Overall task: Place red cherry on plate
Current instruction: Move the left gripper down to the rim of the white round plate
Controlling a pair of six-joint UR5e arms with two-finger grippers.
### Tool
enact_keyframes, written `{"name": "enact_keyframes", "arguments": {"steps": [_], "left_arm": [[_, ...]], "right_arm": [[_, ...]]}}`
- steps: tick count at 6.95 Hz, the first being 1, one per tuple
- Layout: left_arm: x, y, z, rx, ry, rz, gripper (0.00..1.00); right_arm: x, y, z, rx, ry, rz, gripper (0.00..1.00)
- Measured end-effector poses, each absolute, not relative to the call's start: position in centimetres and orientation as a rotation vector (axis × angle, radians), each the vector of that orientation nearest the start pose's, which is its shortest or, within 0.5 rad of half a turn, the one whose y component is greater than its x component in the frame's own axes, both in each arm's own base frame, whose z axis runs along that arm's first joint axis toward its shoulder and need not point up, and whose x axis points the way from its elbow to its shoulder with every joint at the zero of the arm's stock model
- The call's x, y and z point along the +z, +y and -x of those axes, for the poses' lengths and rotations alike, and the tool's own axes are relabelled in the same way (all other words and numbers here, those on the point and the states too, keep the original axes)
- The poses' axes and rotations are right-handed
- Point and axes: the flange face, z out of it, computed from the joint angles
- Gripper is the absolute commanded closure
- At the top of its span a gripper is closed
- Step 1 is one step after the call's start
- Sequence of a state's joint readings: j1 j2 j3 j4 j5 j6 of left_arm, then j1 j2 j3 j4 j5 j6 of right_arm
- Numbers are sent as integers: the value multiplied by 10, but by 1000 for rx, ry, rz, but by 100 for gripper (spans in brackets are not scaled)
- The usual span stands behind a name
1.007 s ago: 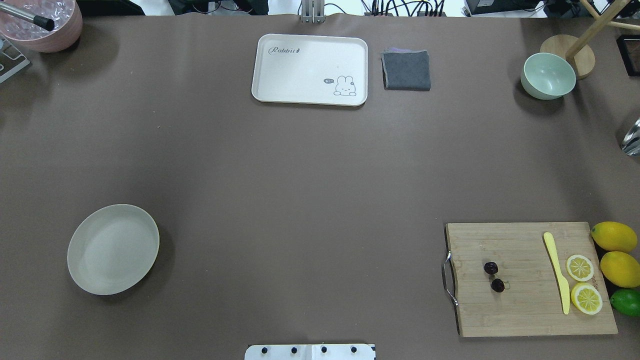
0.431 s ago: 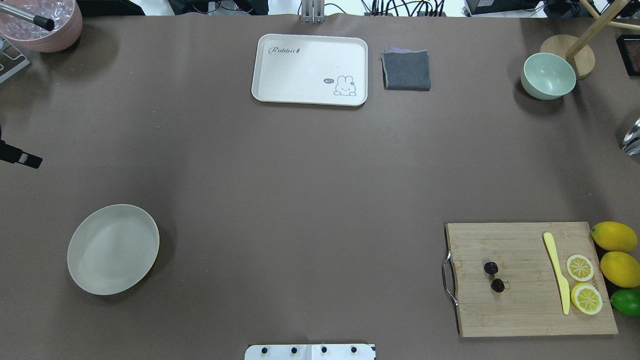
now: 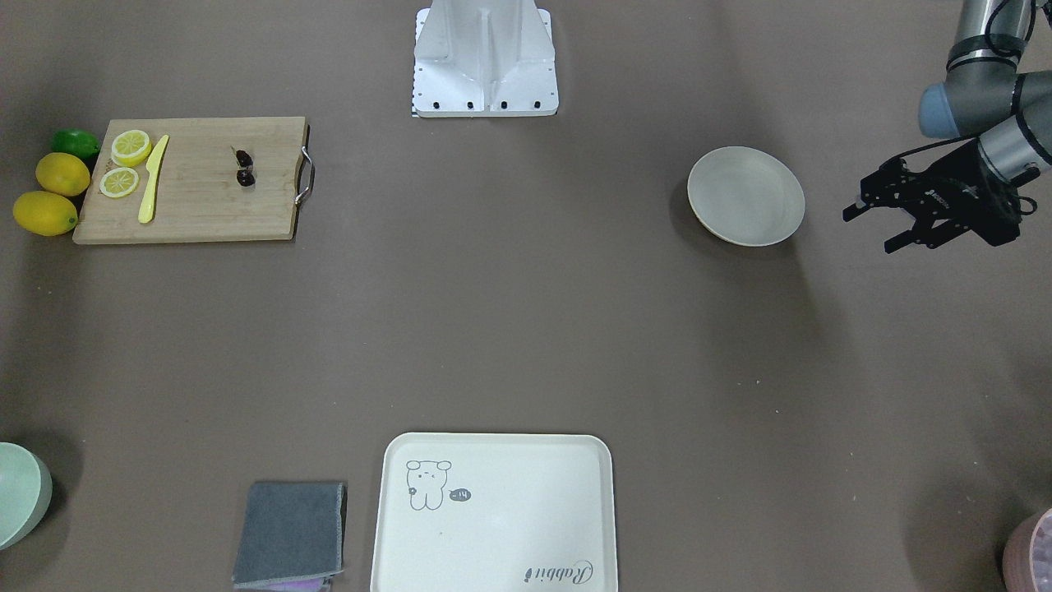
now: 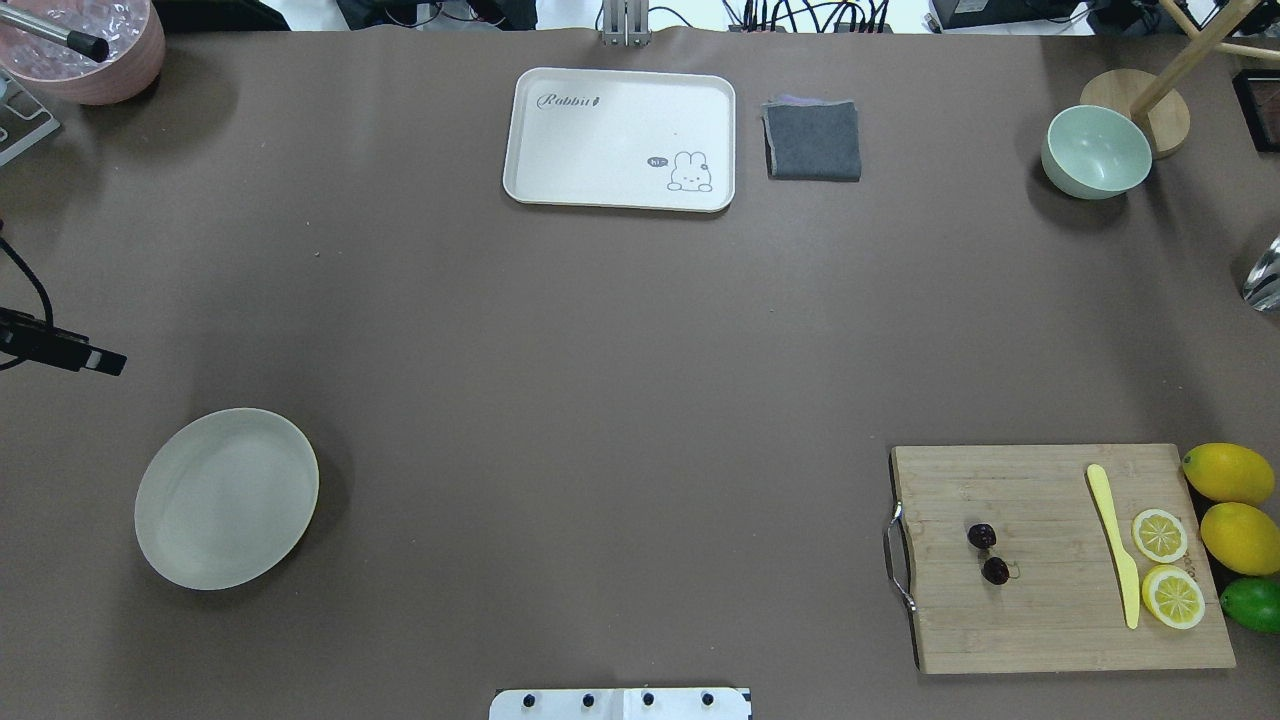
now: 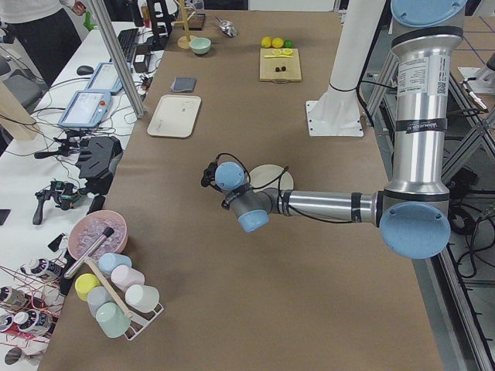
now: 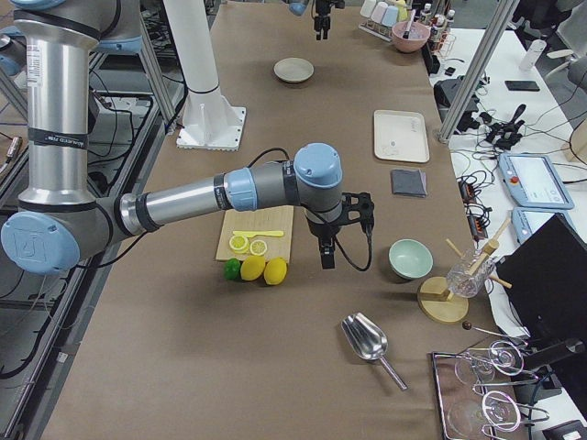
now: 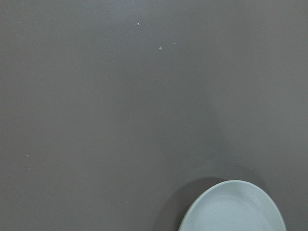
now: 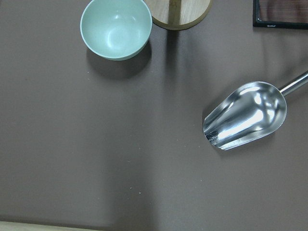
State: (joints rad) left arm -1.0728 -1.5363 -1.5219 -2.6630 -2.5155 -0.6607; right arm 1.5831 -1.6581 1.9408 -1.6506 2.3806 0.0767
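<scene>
The red cherry (image 4: 988, 553), a small dark pair, lies on the left part of the wooden cutting board (image 4: 1050, 620) at the near right; it also shows on the board in the front view (image 3: 244, 167). The off-white plate (image 4: 227, 498) stands bare at the near left. My left gripper (image 3: 868, 232) hangs open and holds nothing, just outside the plate (image 3: 746, 196) toward the table's left end; one finger (image 4: 95, 359) shows in the overhead view. The left wrist view catches the plate's rim (image 7: 211, 197). My right gripper (image 6: 327, 252) shows only in the right side view, beyond the board's far edge; it is open and holds nothing.
A cream tray (image 4: 620, 140), a grey cloth (image 4: 812, 140) and a pale green bowl (image 4: 1096, 150) sit along the far side. A yellow knife (image 4: 1115, 545), lemon slices (image 4: 1160, 535), lemons (image 4: 1228, 473) and a lime (image 4: 1252, 603) crowd the board's right. A metal scoop (image 8: 245, 115) lies nearby.
My left gripper has come into the overhead view from the left edge and moved rightward and nearer, toward the plate. The cherry, the plate and the board have stayed put.
</scene>
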Motion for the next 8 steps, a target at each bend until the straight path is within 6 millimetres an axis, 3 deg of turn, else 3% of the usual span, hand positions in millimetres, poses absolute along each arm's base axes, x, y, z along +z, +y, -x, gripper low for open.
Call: {"name": "enact_keyframes", "arguments": {"steps": [3,5,8], "left_arm": [[579,-404,-226,313,1265,-317,7],[591,-379,-231,308,1283,-312,8],[601,-364,-228,312,1284,-309,10]], "right_arm": [[527,-450,-67,5,-812,-159,1],[529,-450,-67,6,-812,-154,1],[531,-451,-67,8,-814,-152,1]]}}
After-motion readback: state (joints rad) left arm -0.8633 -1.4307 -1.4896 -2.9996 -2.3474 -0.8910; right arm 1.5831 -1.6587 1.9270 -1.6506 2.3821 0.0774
